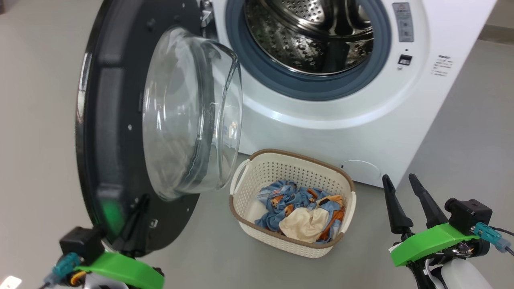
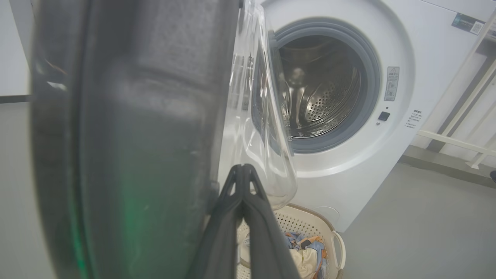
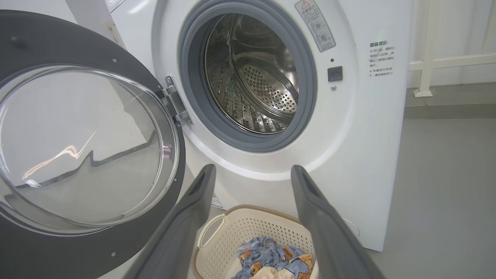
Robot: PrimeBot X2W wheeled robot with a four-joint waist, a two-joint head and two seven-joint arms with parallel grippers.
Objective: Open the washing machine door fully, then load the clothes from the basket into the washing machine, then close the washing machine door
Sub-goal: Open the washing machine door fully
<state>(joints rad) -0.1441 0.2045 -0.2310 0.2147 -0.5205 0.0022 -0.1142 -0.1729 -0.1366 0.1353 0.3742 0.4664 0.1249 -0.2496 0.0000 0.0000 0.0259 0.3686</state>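
Left gripper [image 2: 243,170]: fingers pressed together tip to tip, nothing between them, lying close against the inner face of the washing machine door [image 1: 108,120] near its lower edge; contact cannot be confirmed. Right gripper [image 1: 400,179]: fingers spread apart, empty, held above the floor [image 1: 461,140] to the right of the basket [image 1: 281,168] and clear of it. Door swung wide on its left-hand hinge, glass bowl [image 1: 188,112] bulging toward the basket. Basket stands on the floor just in front of the washing machine [image 1: 321,132], below the opening. Clothes [image 1: 297,200] lie bunched inside it, blue printed fabric with a cream piece [image 1: 307,222] on top. Drum [image 1: 309,36] and grey-blue gasket [image 1: 305,86] exposed.
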